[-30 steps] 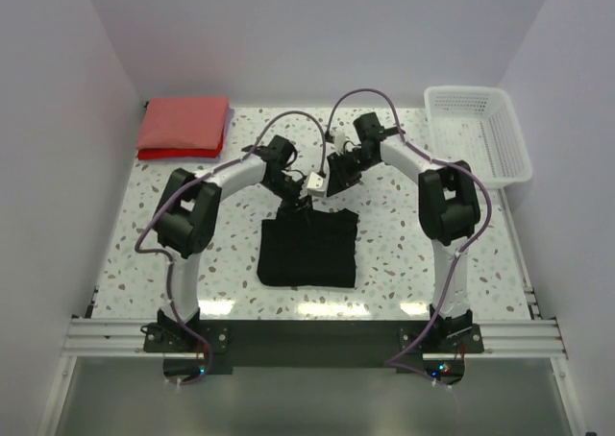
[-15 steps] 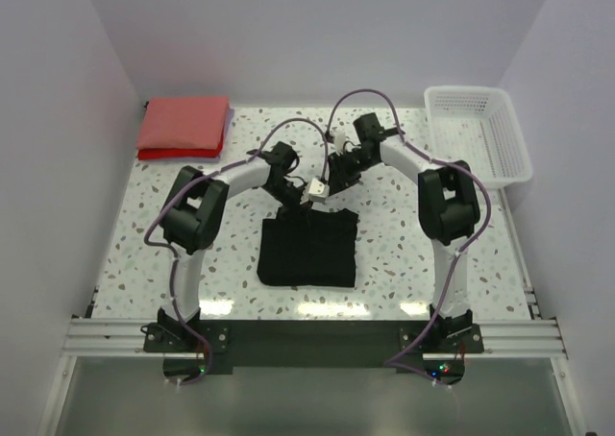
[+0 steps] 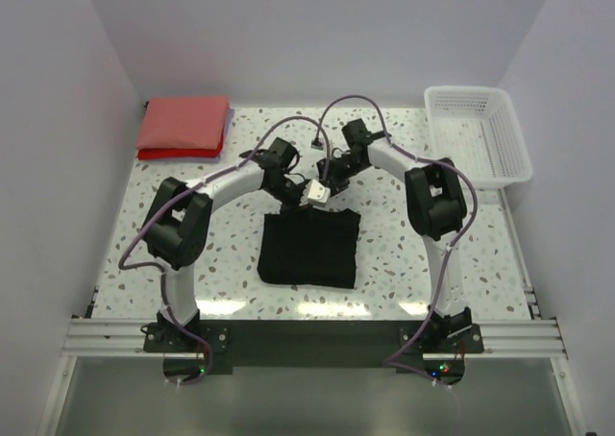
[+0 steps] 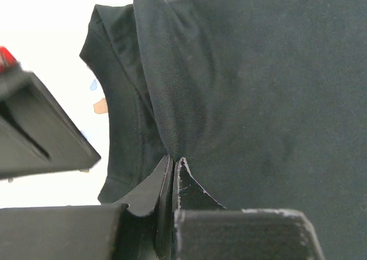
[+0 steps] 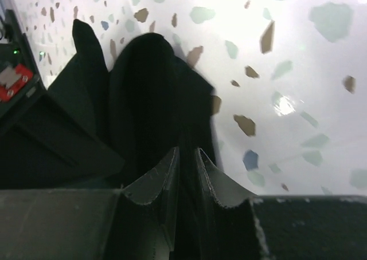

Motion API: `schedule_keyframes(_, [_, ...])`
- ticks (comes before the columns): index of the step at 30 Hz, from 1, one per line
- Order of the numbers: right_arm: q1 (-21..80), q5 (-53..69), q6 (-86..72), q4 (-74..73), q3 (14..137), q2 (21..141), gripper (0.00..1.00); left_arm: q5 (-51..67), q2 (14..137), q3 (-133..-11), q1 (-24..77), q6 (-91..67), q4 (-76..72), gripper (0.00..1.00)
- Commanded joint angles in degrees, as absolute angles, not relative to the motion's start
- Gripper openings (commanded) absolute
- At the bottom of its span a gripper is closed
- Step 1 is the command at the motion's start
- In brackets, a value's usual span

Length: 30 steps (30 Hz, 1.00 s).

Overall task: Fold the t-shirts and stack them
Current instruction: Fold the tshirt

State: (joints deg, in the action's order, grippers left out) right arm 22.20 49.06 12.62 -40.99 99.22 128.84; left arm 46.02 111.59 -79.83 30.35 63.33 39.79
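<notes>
My left end effector (image 4: pixel 173 161) pinches the far edge of the black t-shirt (image 3: pixel 309 252) lying on the table (image 3: pixel 399 254), and my right end effector is closing by it — a fold beginning, I judge — so next calls for lifting that edge evenly toward me.

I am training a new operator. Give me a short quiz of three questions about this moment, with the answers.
1. True or false: the red stack lies at the far left, apart from the black shirt.
2. The left gripper is: A open; B shut on the black shirt; C shut on nothing.
3. Fill in: the right gripper is closing by the shirt's ___ edge (near or far).
Key: 1 true; 2 B; 3 far.
</notes>
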Motion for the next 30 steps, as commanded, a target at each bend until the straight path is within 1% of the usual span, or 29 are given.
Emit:
schedule_keyframes(1, [24.08,54.13,13.01,-42.54,103.26,131.3,0.2,44.92,108.02,-78.31,31.64,66.18,36.04,0.0])
schedule_keyframes(4, [25.22,54.75,14.15,-44.12,105.55,133.5,0.2,44.12,107.93,-78.22,32.17,66.01,34.99,0.0])
schedule_keyframes(11, [26.45,54.58,19.24,-52.46,112.41,142.63,0.19,41.84,107.4,-78.4,33.57,65.74,33.58,0.0])
schedule_keyframes(17, [26.46,52.74,20.65,-52.29,111.8,144.31,0.18,39.91,105.91,-78.57,34.01,66.27,32.17,0.0])
schedule_keyframes(19, [26.37,52.91,20.74,-52.64,111.8,144.75,0.18,39.11,105.65,-78.49,34.1,66.36,31.47,0.06])
schedule_keyframes(21, [26.28,53.17,21.36,-53.52,111.8,144.84,0.18,38.06,106.17,-78.57,34.1,66.53,31.46,0.1])
schedule_keyframes(22, [26.37,53.26,21.36,-53.61,111.62,144.67,0.18,37.8,106.87,-78.57,34.01,66.62,31.9,0.13])
schedule_keyframes(25, [26.37,53.35,21.53,-53.61,111.45,144.14,0.18,37.09,108.02,-78.22,34.01,66.8,31.99,0.17])
schedule_keyframes(27, [26.37,53.44,21.62,-53.61,111.45,143.88,0.18,37.53,108.28,-77.96,34.01,66.88,31.82,0.17])
schedule_keyframes(30, [26.37,53.44,21.71,-53.61,111.36,143.61,0.18,38.76,108.37,-77.78,34.01,67.59,31.64,0.23])
